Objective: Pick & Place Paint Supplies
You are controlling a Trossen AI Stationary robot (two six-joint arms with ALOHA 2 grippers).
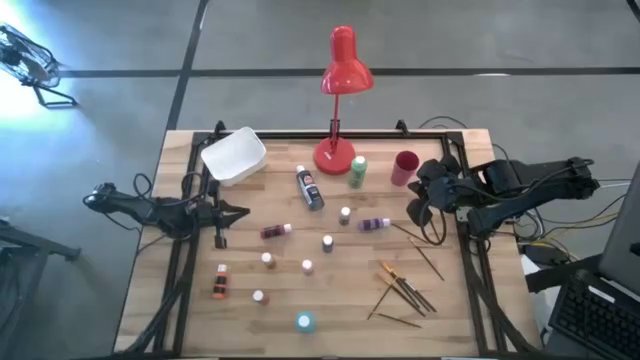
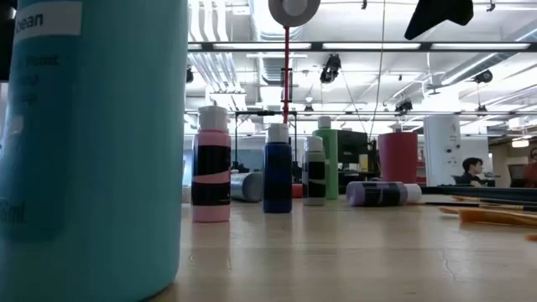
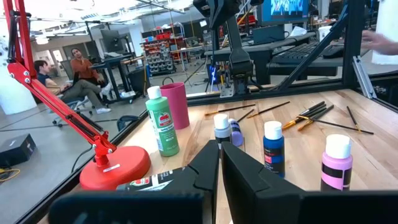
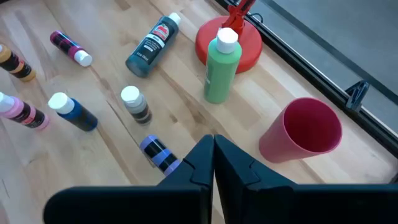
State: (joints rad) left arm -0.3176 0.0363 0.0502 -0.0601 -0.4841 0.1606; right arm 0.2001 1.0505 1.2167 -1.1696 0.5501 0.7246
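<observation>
Wooden tabletop point(image 1: 330, 300), supplies scattered across its middle. Left gripper point(image 1: 238, 211) sits at the left edge, fingers closed, holding nothing, pointing inward. Right gripper point(image 1: 418, 208) is over the right rear part, fingers pressed together, empty, just in front of the red cup point(image 1: 405, 167).

Rear edge: white bin point(image 1: 234, 155) at the left rear, red lamp point(image 1: 340, 110) base at rear centre, green bottle point(image 1: 357, 171) upright just beside the base, red cup right of it. Large dark bottle point(image 1: 310, 188) lies on its side in front of the lamp.

Middle: purple bottle point(image 1: 374, 224) lying down near the right gripper, white-capped grey bottle point(image 1: 345, 215) upright beside it, blue bottle point(image 1: 327, 243) and pink bottle point(image 1: 307, 267) upright nearer the front. Dark red bottle point(image 1: 275, 231) lies on its side close to the left gripper. Orange bottle point(image 1: 219, 281) lies near the left edge, two small white-capped bottles point(image 1: 263, 278) nearby. Teal bottle point(image 1: 304, 321) stands alone at the front edge.

Paintbrushes point(image 1: 405, 290) are spread loosely at the right front, a few thin ones reaching back toward the right gripper.

Open wood: front left corner, the strip between teal bottle and brushes, and the left rear beside the bin. Black frame rails run along both side edges.
</observation>
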